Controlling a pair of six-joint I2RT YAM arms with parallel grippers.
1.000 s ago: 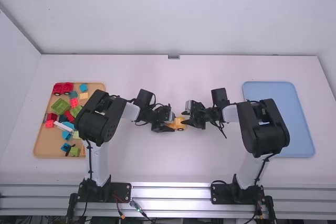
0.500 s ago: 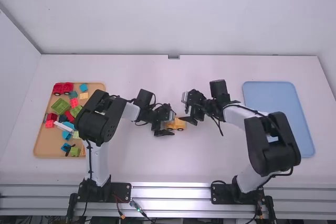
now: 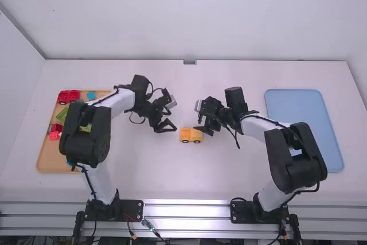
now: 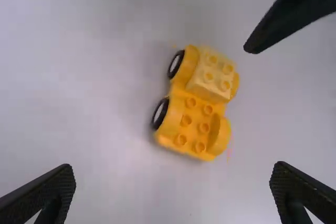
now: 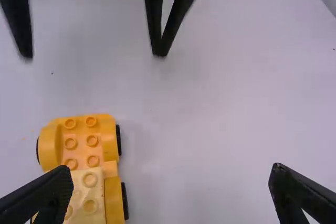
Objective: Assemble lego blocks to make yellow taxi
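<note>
A yellow-orange wheeled car base (image 3: 184, 135) stands on the table between the two grippers, with a paler yellow block (image 4: 212, 74) seated on one end and bare studs at the other. To its upper left is my left gripper (image 3: 168, 127), apart from it; in its own view the left gripper (image 4: 173, 182) is open with nothing between the fingers. Close by the car's right side is my right gripper (image 3: 206, 128); in the right wrist view the right gripper (image 5: 172, 182) is open, one finger overlapping the car (image 5: 86, 140) in the picture.
A wooden tray (image 3: 47, 162) at the left holds several blocks, including a red car (image 3: 69, 96) and a blue block (image 3: 91, 95); the left arm covers part of it. A blue tray (image 3: 330, 142) lies at the right, beside the right arm.
My left gripper has moved away from the car, up and to the left. My right gripper has risen slightly. The car stays on the table, now more exposed.
</note>
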